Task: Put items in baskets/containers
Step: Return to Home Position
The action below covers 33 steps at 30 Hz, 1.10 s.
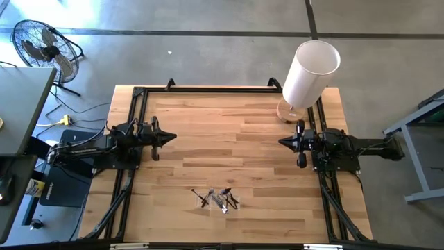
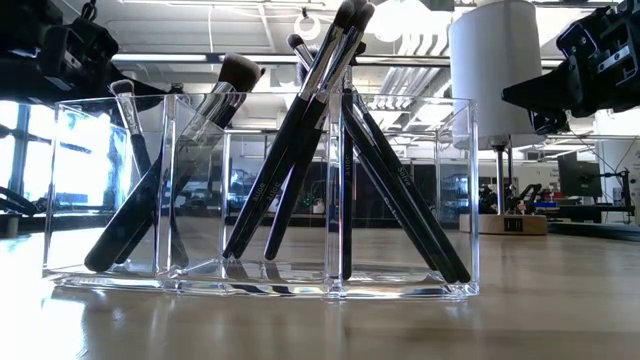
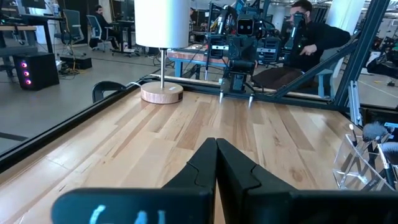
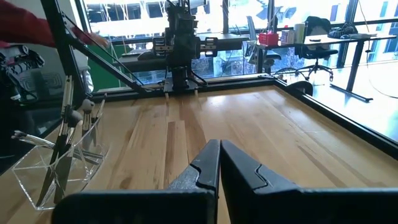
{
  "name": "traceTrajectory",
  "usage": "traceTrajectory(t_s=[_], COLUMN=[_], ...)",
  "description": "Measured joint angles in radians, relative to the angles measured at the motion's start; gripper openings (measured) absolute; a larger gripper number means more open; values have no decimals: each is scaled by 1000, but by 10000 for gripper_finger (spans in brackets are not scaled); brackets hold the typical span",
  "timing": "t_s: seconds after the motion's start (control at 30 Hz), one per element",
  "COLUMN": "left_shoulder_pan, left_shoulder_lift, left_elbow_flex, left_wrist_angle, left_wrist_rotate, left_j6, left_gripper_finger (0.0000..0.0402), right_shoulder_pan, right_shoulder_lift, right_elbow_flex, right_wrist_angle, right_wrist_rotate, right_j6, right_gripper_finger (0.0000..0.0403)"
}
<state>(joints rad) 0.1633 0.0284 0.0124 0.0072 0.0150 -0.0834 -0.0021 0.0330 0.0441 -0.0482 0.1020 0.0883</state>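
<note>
The brushes (image 2: pixel 300 170) lean in the clear holder (image 2: pixel 455 200) at the near middle of the table (image 1: pixel 243 118), well apart from both arms. From above none seems to lie loose, though that cluster is too small to be sure. The left gripper (image 1: pixel 170 137) and right gripper (image 1: pixel 283 142) sit at opposite sides, each with fingers pressed together on nothing, so homing well means settling each arm slowly at its own side, with no sweep toward the holder.
</note>
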Motion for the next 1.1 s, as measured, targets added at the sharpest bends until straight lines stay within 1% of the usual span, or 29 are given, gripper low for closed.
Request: traceTrajectory(t_s=[0.23, 0.5, 1.1], left_shoulder_pan=[0, 0, 0], left_shoulder_lift=[0, 0, 0], left_elbow_flex=[0, 0, 0], left_wrist_angle=[0, 0, 0], left_wrist_rotate=[0, 0, -1], left_j6=[0, 0, 0], left_gripper_finger=[0, 0, 0], right_shoulder_pan=[0, 0, 0], right_shoulder_lift=[0, 0, 0], right_elbow_flex=[0, 0, 0], right_wrist_angle=[0, 0, 0], right_wrist_rotate=[0, 0, 0], right_j6=[0, 0, 0], right_gripper_finger=[3, 9, 8])
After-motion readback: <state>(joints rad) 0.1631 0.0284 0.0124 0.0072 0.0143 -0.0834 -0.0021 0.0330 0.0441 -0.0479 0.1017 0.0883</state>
